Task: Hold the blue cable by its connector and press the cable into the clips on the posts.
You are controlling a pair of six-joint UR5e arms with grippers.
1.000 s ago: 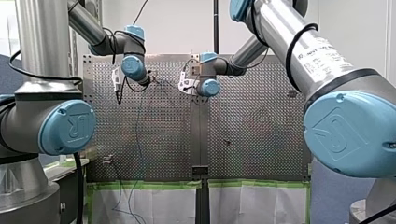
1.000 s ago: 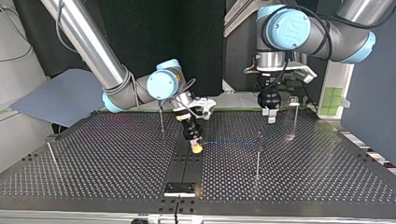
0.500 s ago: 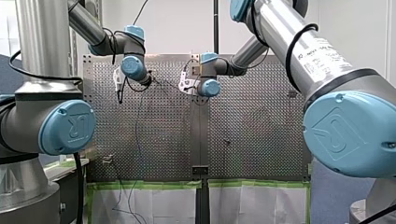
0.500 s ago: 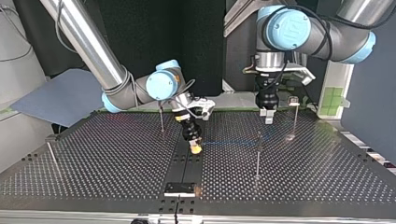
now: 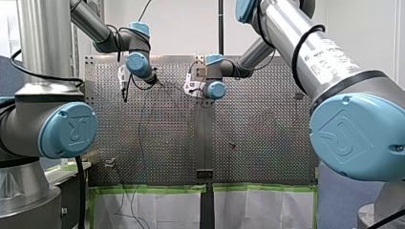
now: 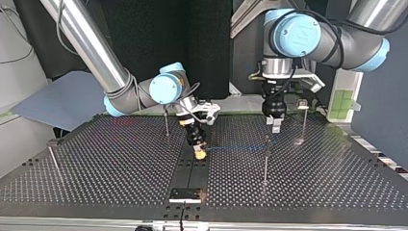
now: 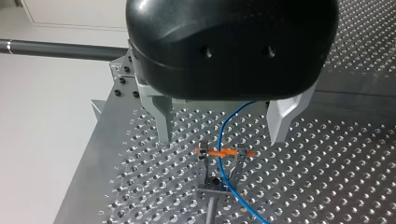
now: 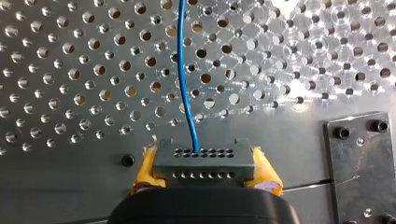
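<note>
The blue cable point(image 8: 187, 93) ran from its connector point(image 8: 204, 161), which we held clamped in our right tool point(image 8: 205, 166) over the tabletop point(image 8: 70, 70). It led to a post's clip point(image 7: 219, 153), where our left tool point(image 7: 223, 123) hung wide open, gripping nothing.

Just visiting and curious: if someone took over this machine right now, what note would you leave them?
My right end effector is shut on the connector, yellow pads either side.
My left end effector is open, above the clip on a post.
The blue cable runs from the connector across to that clip; whether it is seated there I cannot tell.
Done: connector held.
Left: press the cable into this clip, then those on the other posts.
</note>
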